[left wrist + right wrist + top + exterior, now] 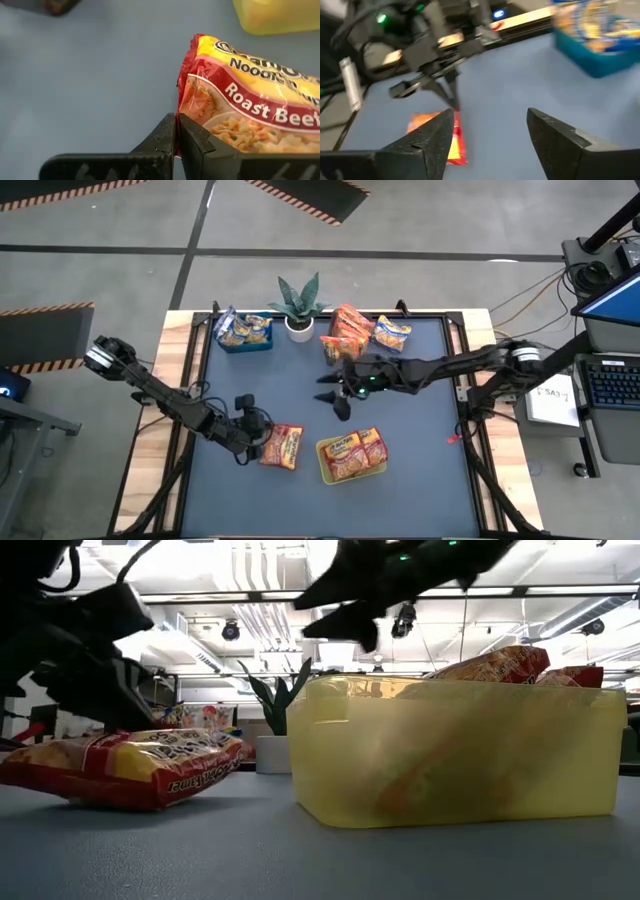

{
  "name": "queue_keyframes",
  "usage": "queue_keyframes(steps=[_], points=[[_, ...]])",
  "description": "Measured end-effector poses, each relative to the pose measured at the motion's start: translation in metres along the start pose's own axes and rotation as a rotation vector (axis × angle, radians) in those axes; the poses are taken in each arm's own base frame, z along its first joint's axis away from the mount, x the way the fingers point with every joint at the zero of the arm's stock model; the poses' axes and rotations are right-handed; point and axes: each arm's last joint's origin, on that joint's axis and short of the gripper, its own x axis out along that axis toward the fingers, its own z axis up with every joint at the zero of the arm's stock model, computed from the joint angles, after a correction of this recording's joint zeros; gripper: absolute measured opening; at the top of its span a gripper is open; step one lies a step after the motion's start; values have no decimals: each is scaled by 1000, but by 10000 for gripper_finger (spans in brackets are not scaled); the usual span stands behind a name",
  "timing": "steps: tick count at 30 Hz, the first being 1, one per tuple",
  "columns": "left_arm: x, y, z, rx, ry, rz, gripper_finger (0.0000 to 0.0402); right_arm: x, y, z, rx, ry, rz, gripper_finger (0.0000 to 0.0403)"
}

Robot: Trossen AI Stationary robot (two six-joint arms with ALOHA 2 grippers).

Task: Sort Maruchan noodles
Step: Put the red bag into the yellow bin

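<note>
A red Roast Beef noodle packet (284,447) lies near the table's front, left of the yellow-green bin (324,463), which holds red packets (355,452). My left gripper (260,442) is shut on the packet's left edge. My right gripper (335,395) is open and empty, up in the air above the table's middle; it also shows in the right wrist view (490,125). The blue bin (245,342) at the far left holds yellow-and-blue packets. Orange packets (348,328) sit at the far middle, and a yellow-and-blue packet (392,334) lies beside them. My left gripper pinches the red packet's sealed end edge (179,142) between its two fingers. The fingers come from the table's left, slanting down. The packet lies nearly flat, its underside (130,802) on the table.
A potted plant (298,308) stands at the far edge between the blue bin and the orange packets. The table's middle and right side are open blue mat (420,420). Wooden borders run along the table's left and right sides.
</note>
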Motion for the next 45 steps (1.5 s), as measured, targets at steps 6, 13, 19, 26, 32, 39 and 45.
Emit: queue_keyframes(steps=[6,13,19,26,32,39,45], points=[[-2,-2,8,46,-28,13,0,45,4,1,-69,90,198,258],[-4,-6,14,69,-41,3,0,90,0,-9,-58,287,199,252],[-5,-7,17,67,-48,0,0,123,0,-19,-2,366,322,247],[-6,-8,20,65,-53,-5,0,152,-3,-30,86,418,383,243],[-6,-8,19,68,-50,-5,0,167,0,-37,111,445,437,233],[-6,-8,20,67,-50,-6,0,178,1,-42,119,467,476,215],[-7,-9,19,69,-50,-9,0,179,1,-43,120,467,478,188]])
